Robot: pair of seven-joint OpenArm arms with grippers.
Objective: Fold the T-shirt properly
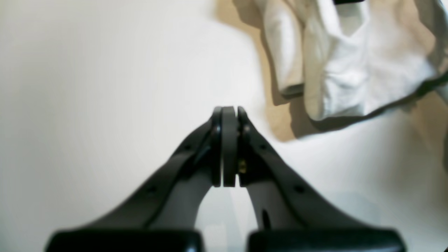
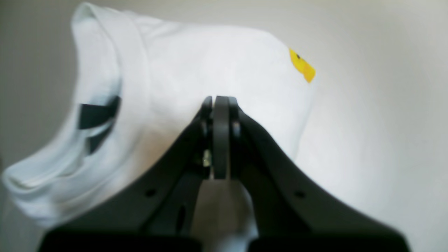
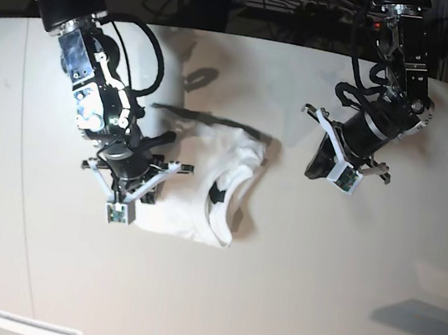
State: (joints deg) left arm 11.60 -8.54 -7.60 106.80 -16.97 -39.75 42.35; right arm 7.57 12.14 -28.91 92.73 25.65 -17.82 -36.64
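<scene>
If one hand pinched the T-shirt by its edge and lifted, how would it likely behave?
The T-shirt would probably droop and unfold: it lies bunched in soft folds, so it is floppy. It looks like thin cloth, likely light. Pushed across the table, it would likely wrinkle rather than slide whole, judging by its rumpled edges.

White T-shirt [image 3: 204, 186] bunched on table [image 3: 273, 293]

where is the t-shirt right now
In the base view the T-shirt lies bunched on the white table, left of centre, beside the right gripper and apart from the left gripper.
</scene>
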